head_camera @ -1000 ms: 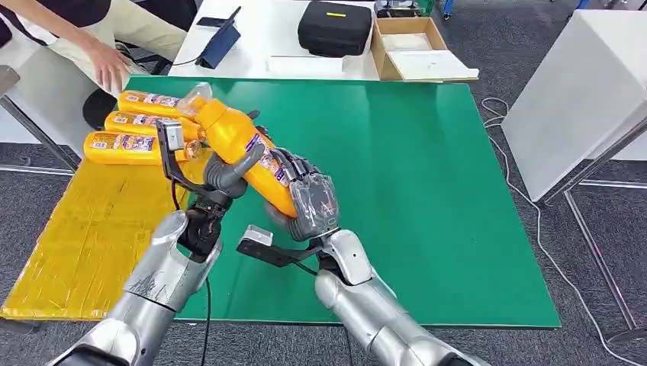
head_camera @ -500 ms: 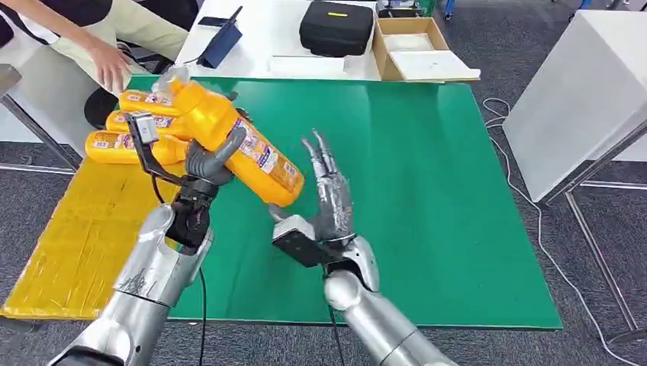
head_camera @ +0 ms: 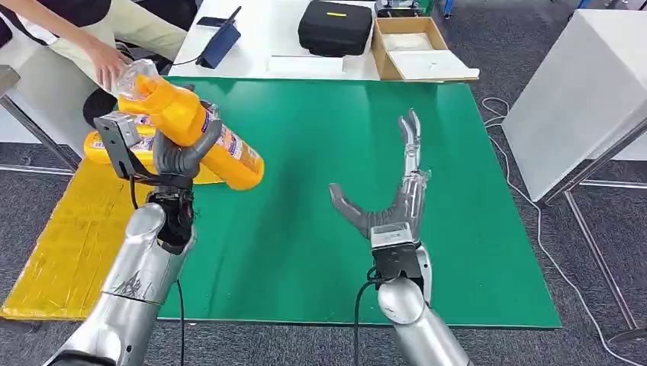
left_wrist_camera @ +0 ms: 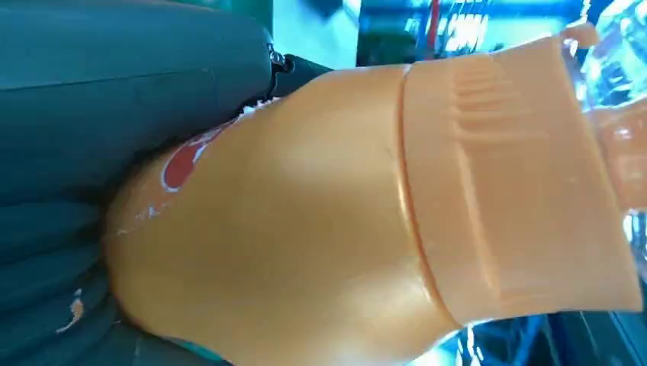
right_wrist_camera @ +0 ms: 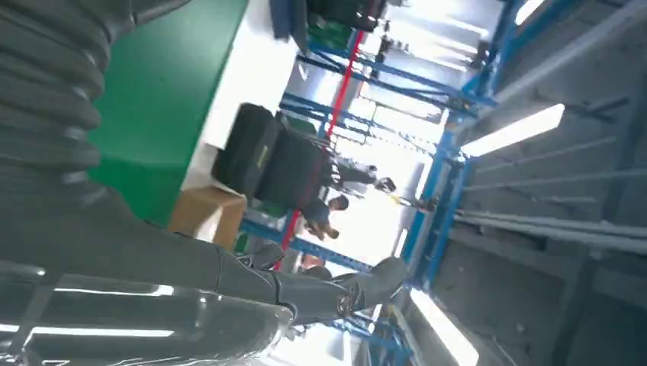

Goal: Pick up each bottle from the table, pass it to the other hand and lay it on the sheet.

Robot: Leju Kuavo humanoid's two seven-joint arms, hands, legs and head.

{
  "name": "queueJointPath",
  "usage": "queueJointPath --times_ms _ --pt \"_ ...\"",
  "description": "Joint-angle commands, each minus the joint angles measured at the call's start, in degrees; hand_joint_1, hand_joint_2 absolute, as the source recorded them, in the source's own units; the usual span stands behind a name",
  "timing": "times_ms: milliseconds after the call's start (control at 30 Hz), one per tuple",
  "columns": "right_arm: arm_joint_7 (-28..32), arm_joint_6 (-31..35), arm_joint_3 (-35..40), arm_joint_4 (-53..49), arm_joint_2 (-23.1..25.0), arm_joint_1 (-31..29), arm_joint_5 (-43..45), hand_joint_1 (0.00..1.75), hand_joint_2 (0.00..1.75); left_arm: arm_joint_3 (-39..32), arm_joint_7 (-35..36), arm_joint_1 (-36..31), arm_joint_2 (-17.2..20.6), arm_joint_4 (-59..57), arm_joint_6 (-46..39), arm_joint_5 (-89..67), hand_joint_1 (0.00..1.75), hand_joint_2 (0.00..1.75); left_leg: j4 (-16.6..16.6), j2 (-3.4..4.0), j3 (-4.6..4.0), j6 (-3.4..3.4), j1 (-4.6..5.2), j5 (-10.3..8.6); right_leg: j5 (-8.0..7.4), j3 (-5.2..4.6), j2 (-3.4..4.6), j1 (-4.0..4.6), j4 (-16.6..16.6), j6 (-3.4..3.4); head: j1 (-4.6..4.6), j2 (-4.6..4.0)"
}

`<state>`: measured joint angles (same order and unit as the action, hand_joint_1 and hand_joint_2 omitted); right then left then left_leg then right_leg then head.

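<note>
From head view: left hand grips orange bottle, held tilted above left edge of green table, over yellow sheet border. Right hand empty, fingers spread above table. More bottles lie on sheet. Left wrist view: bottle fills grasp. Right wrist view: fingers extended, holding nothing.

At least three orange bottles visible; one black case; one cardboard box.
</note>
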<state>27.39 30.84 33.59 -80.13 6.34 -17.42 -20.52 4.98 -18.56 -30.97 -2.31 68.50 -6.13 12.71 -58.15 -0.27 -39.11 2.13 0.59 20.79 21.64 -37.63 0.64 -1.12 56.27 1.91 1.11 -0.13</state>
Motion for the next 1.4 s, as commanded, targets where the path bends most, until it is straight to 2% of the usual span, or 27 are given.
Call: queueJointPath --times_ms 33,133,167,233,267,333,400,433,500,533,567,600,700,767,900,967,1000,1100,1300,1400 --pt "-0.6 -1.1 -9.8 -10.4 -5.1 4.7 1.5 0.00 1.75 -0.9 -1.2 3.9 5.0 0.9 -11.9 -28.7 1.75 1.75 0.1 -0.05 0.44 -0.17 0.01 0.15 0.17 0.43 -0.13 0.00 -0.1 -0.13 0.00 0.00" --pt "-0.5 -1.5 -10.1 -10.5 -5.2 4.8 1.7 0.00 1.75 -1.3 -1.3 4.1 4.9 0.7 -11.8 -29.0 1.75 1.75 0.1 -0.05 0.20 -0.10 0.00 0.06 0.09 0.19 -0.08 0.00 -0.1 -0.08 0.00 0.00" --pt "-0.5 -1.5 -10.1 -10.5 -5.2 4.8 1.7 0.00 1.75 -1.3 -1.3 4.1 4.9 0.7 -11.8 -29.0 1.75 1.75 0.1 -0.08 0.36 -0.16 -0.01 0.12 0.15 0.36 -0.13 0.01 -0.1 -0.12 -0.02 0.00" --pt "-0.8 -1.0 -11.1 -10.0 -4.6 4.9 1.1 0.00 1.75 0.6 1.3 3.5 6.3 -3.0 -17.6 -42.3 1.75 1.75 0.0 -0.06 0.46 -0.19 -0.01 0.18 0.21 0.46 -0.11 0.02 -0.1 -0.15 0.00 0.00" --pt "-1.4 -1.3 -11.7 -10.1 -4.6 5.3 0.9 0.00 1.75 0.0 1.7 3.2 6.5 -5.6 -18.3 -46.5 1.75 1.75 0.0 0.01 0.27 -0.14 0.00 0.10 0.12 0.24 -0.02 0.00 0.0 -0.11 0.02 0.00" --pt "-1.6 -1.9 -12.2 -9.9 -4.7 5.9 0.9 0.00 1.75 -0.8 1.5 2.4 7.1 -10.3 -18.8 -50.5 1.75 1.75 0.1 -0.04 0.41 -0.18 0.01 0.11 0.15 0.40 -0.10 0.01 -0.1 -0.14 0.00 0.00" --pt "-1.4 -2.2 -12.3 -9.2 -4.9 6.6 0.9 0.00 1.75 -2.6 1.0 0.8 8.1 -16.2 -20.1 -52.0 1.75 1.75 0.1 -0.06 0.31 -0.14 0.01 0.06 0.11 0.29 -0.09 0.01 -0.1 -0.10 -0.02 0.00" --pt "-1.2 -2.2 -12.3 -9.1 -4.8 6.6 0.9 0.00 1.75 -3.2 0.0 0.4 8.1 -17.3 -20.2 -51.9 1.75 1.75 0.2 -0.08 0.53 -0.22 0.01 0.12 0.18 0.50 -0.13 0.01 -0.1 -0.17 0.00 0.00" --pt "-1.2 -2.2 -12.3 -9.1 -4.8 6.6 0.9 0.00 1.75 -3.2 0.0 0.4 8.1 -17.3 -20.2 -51.9 1.75 1.75 0.1 0.00 0.29 -0.16 -0.01 0.08 0.10 0.26 -0.03 0.03 -0.1 -0.12 0.00 0.00" --pt "-1.2 -2.2 -12.2 -9.1 -4.7 6.5 0.9 0.00 1.75 -3.2 0.0 0.3 8.0 -17.3 -20.1 -51.9 1.75 1.75 0.1 0.01 0.72 -0.32 -0.02 0.22 0.24 0.68 -0.07 0.04 -0.1 -0.24 -0.02 0.00" --pt "-1.2 -2.1 -12.2 -9.1 -4.7 6.5 0.9 0.00 1.75 -3.2 0.5 0.3 8.0 -17.1 -20.1 -52.5 1.75 1.75 0.1 0.02 0.36 -0.20 -0.04 0.13 0.14 0.32 -0.05 0.04 -0.1 -0.14 0.02 0.00" --pt "-1.4 -2.4 -12.1 -9.1 -4.8 6.5 0.9 0.00 1.75 -3.3 2.3 0.0 8.4 -18.0 -20.2 -54.5 1.75 1.75 0.1 0.02 0.56 -0.26 -0.03 0.21 0.21 0.49 -0.07 0.04 -0.1 -0.19 0.00 0.00" --pt "-2.6 -3.1 -12.6 -8.6 -4.7 6.1 0.9 0.00 1.75 -1.6 4.5 -2.7 11.4 -25.7 -25.1 -63.8 1.75 1.75 0.1 0.00 0.20 -0.13 -0.04 0.06 0.08 0.13 -0.06 0.02 -0.1 -0.10 0.00 0.00" --pt "-3.1 -3.8 -13.2 -8.1 -4.6 5.9 1.3 0.00 1.75 -2.1 3.5 -3.6 12.5 -29.8 -23.6 -64.1 1.75 1.75 0.1 0.01 0.62 -0.27 -0.05 0.21 0.23 0.54 -0.09 0.03 -0.1 -0.21 -0.02 0.00" --pt "-2.8 -5.0 -13.8 -7.5 -4.3 6.2 1.3 0.00 1.75 -1.2 7.7 -3.8 15.1 -36.2 -26.3 -72.4 1.75 1.75 0.1 0.12 0.24 -0.14 -0.02 0.08 0.06 0.15 0.06 0.01 -0.1 -0.11 0.00 0.00" --pt "-2.7 -5.5 -13.9 -7.4 -4.1 6.3 1.3 0.00 1.75 -1.0 7.8 -3.8 16.4 -38.5 -27.1 -74.6 1.75 1.75 0.2 0.14 0.68 -0.29 -0.03 0.22 0.20 0.56 0.03 0.03 -0.1 -0.22 0.00 0.00" --pt "-2.7 -5.6 -13.9 -7.3 -4.1 6.2 1.2 0.00 1.75 -0.6 8.3 -4.0 16.8 -39.3 -27.5 -75.9 1.75 1.75 0.1 0.11 0.26 -0.16 -0.04 0.09 0.08 0.17 0.03 0.02 -0.1 -0.12 -0.02 0.00" --pt "-2.8 -6.9 -13.8 -7.2 -4.2 5.7 1.2 0.00 1.75 4.4 15.6 -3.6 20.3 -42.2 -30.3 -89.9 1.75 1.75 0.1 0.12 0.46 -0.23 -0.05 0.18 0.17 0.36 0.02 0.04 -0.1 -0.17 -0.02 0.00" --pt "-2.9 -7.3 -13.9 -7.1 -4.2 5.7 1.2 0.00 1.75 4.9 16.2 -3.5 21.0 -43.0 -30.1 -92.8 1.75 1.75 0.1 0.08 0.22 -0.15 -0.05 0.10 0.12 0.12 0.00 0.03 -0.1 -0.14 0.00 0.00" --pt "-2.7 -7.9 -13.9 -6.7 -4.3 6.3 1.1 0.00 1.75 6.2 16.5 -2.8 22.5 -44.3 -28.7 -96.8 1.75 1.75 0.1 0.02 0.68 -0.31 -0.08 0.29 0.33 0.61 -0.09 0.07 -0.1 -0.30 -0.02 0.00"
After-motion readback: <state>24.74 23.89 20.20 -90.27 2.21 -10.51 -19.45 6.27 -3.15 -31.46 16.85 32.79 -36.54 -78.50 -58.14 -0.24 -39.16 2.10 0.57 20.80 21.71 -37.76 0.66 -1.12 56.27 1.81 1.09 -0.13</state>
